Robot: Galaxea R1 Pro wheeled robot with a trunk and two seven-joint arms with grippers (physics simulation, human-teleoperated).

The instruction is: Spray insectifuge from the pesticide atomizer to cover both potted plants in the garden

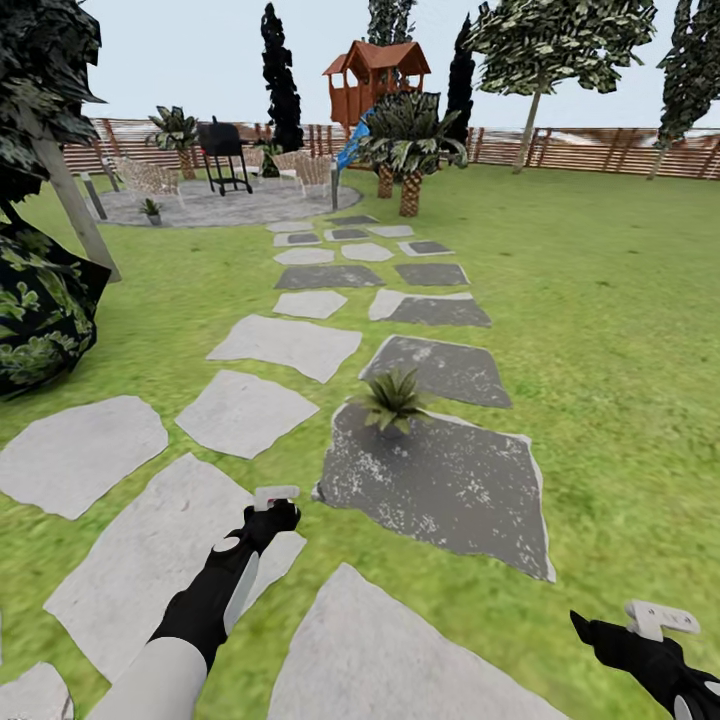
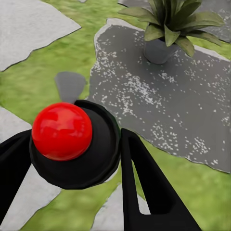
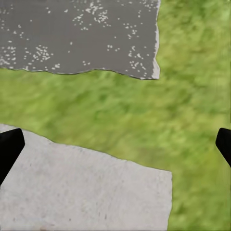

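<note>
Clamped between the two black fingers (image 2: 144,187) of the left gripper (image 2: 72,159), the pesticide atomizer (image 2: 72,144) shows end-on in the left wrist view, its round red top ringed by the dark bottle body. Beyond it, a potted plant (image 2: 171,24) with pointed green leaves stands in a small grey pot at the edge of a dark speckled stone slab (image 2: 159,96). From the head view, the left gripper (image 1: 272,510) hangs above the lighter paving near that slab's corner, and the same plant (image 1: 392,398) sits on its far end. The right gripper (image 3: 115,144) is spread wide, its fingertips (image 3: 9,144) at opposite edges of the right wrist view over lawn (image 3: 120,106) and a pale slab (image 3: 72,192). Far off, a second potted plant (image 1: 150,210) stands on the round patio (image 1: 230,203), before the wooden fence (image 1: 600,150).
</note>
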